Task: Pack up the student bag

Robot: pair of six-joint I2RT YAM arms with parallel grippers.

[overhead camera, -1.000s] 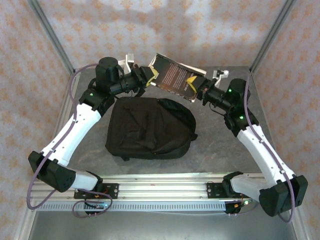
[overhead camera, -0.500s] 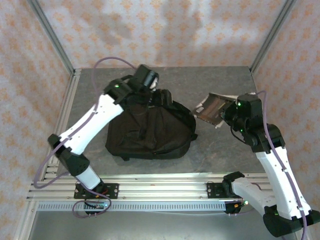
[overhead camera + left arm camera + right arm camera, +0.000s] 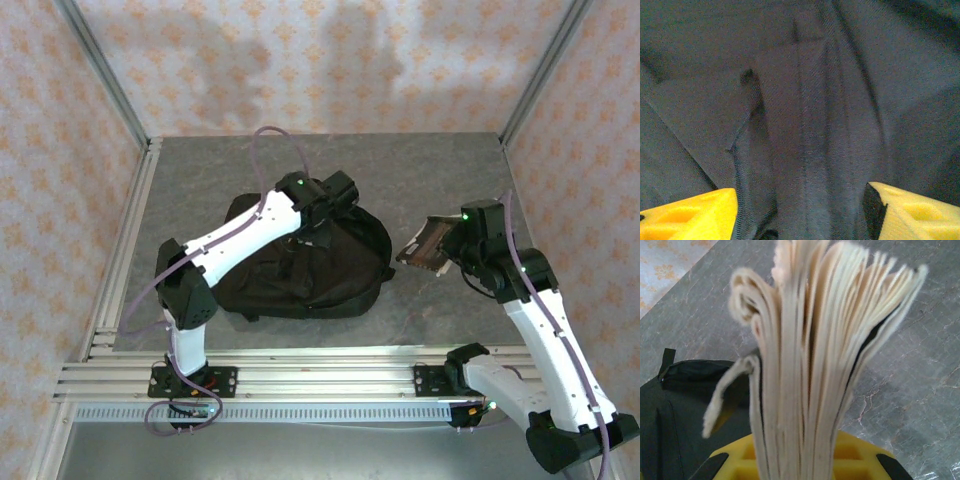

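Found black backpack (image 3: 300,270) lying flat on grey desk (image 3: 430,165), left of centre, in front of both arm bases. Located left claw (image 3: 340,195) over the far upper part of the backpack. Confirmed in left wrist view: claw released, yellow fingers (image 3: 690,215) spread wide, dark woven fabric with a stitched seam and a fold running between them. Cannot tell whether the fingertips touch the cloth. Located right claw (image 3: 447,243) just right of the backpack, above bare desk. Confirmed clenched on a book (image 3: 425,245) with a dark cover, tilted, clear of the desk surface. Noted in right wrist view cream pages (image 3: 810,350) fanned open above the yellow claw body, a corner of the backpack lower left.
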